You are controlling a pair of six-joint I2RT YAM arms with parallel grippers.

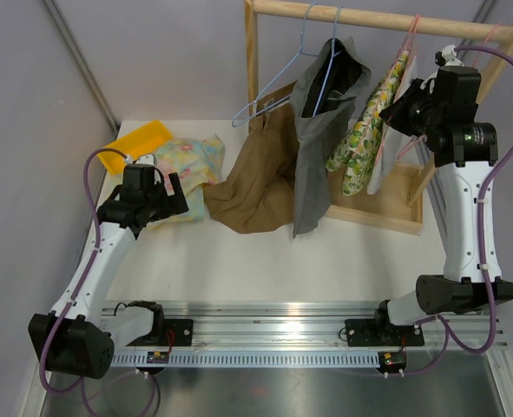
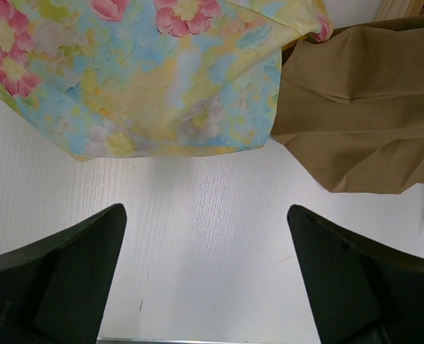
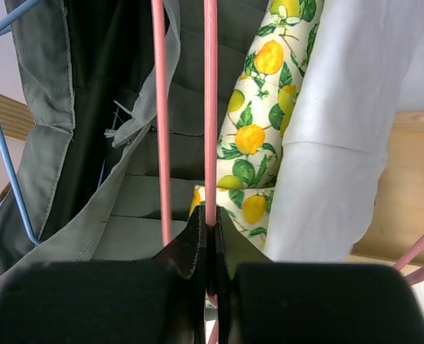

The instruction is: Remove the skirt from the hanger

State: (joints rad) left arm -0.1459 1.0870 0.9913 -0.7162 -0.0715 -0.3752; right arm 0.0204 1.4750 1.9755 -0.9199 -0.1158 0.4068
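Observation:
The lemon-print skirt [image 1: 365,130] hangs from a pink wire hanger [image 1: 410,43] on the wooden rail [image 1: 369,17] at the back right. My right gripper [image 1: 404,104] is raised to it. In the right wrist view the gripper [image 3: 210,222] is shut on one pink wire of the hanger [image 3: 210,107], with the skirt [image 3: 258,136] just behind it. My left gripper [image 1: 176,193] is low over the table at the left. It is open [image 2: 206,236] with nothing between its fingers.
A grey garment [image 1: 317,130] hangs on a blue hanger [image 1: 278,95] left of the skirt, and a white garment [image 3: 341,143] hangs to its right. A brown garment [image 1: 256,182], a floral cloth [image 1: 187,169] and a yellow object [image 1: 139,143] lie on the table.

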